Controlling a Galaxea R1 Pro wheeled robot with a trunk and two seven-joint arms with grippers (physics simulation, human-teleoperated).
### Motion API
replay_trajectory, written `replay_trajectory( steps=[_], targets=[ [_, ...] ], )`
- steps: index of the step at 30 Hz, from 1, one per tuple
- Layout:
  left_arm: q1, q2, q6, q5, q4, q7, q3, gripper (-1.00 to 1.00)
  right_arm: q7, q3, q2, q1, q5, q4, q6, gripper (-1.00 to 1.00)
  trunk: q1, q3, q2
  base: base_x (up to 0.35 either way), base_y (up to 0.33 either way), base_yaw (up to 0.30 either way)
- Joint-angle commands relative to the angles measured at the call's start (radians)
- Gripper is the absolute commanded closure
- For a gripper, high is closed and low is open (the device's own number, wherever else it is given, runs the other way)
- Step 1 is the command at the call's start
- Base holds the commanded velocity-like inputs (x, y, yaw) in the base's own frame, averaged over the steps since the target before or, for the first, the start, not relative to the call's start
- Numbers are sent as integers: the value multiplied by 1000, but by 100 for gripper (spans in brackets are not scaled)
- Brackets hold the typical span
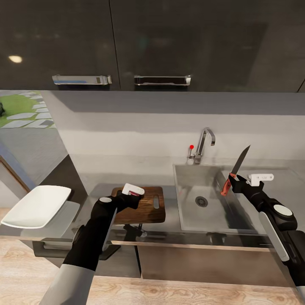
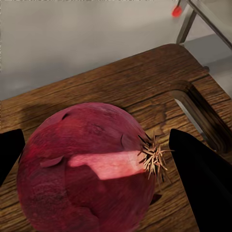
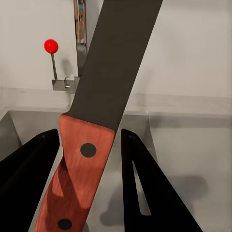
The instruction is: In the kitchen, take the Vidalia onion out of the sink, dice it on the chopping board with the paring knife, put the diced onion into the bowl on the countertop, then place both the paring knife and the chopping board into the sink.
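Currently, item by item, placed against the sink.

Onion: dark red, papery skin, dry root tuft; resting on the chopping board, just beside the sink on the tap-less side. Bracketed by the left gripper, one black finger close on either flank; contact with the skin not clear enough to call, so grip cannot be told.

Chopping board: brown wood, rounded corners, oblong slot at the end nearest the sink; flat on the countertop, edge close to the sink rim.

Knife: dark pointed blade, red-brown handle with dark rivets; held above the sink's far-side edge, tip up and tilted away. Right gripper closed on the handle, jaws narrow, a finger on each side.

Sink: grey steel basin, round dark drain, nothing visible inside. Curved chrome tap and red knob at its back rim.

Bowl: white, shallow, square-ish; well apart from the sink, beyond the board, at the countertop's end.

Countertop: grey metal, light front edge.

Upper cabinets: dark, two chrome handles, above the sink wall.
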Motion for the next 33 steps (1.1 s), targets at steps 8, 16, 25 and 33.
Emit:
replay_trajectory(
  steps=[8,16,25,33],
  targets=[
    [-1,0,3,-11,-1,-9,1,100,2,-1,0,-1,-6,-1,6,100,1,-2,-2,35,0,0],
    [0,0,2,-11,-1,-9,2,100,2,-1,0,-1,-6,-1,6,100,1,-2,-2,10,0,0],
    [0,0,1,-11,0,-9,4,100,2,-1,0,-1,-6,-1,6,100,1,-5,-2,0,0,0],
    [-1,0,2,-11,1,-9,4,100,2,-1,0,-1,-6,-1,6,100,1,-9,-2,0,0,0]
  ],
)
